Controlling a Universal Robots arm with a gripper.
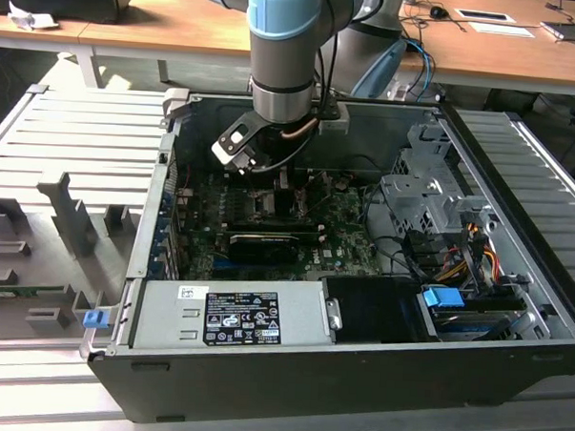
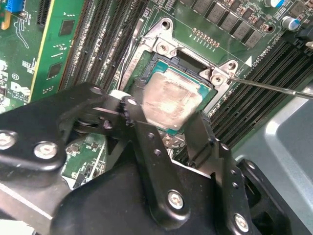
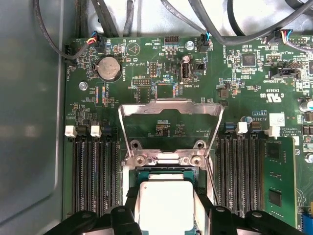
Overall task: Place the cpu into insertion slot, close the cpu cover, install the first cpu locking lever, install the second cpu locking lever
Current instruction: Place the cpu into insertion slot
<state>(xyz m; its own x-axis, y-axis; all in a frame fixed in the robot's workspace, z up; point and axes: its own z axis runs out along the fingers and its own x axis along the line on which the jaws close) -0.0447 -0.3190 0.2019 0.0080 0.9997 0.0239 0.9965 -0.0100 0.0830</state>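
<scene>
One cpu, silver face up, flat at insertion slot | gripper grasping it | cpu cover raised

The exterior view looks down from high and well back onto the whole open computer case, wide enough to take in my arm reaching into it. My first wrist view sits close over the green circuit board, facing almost straight down, while my second wrist view is nearer still and looks across the board at a slant. Both wrist views share the cpu at the insertion slot.
</scene>
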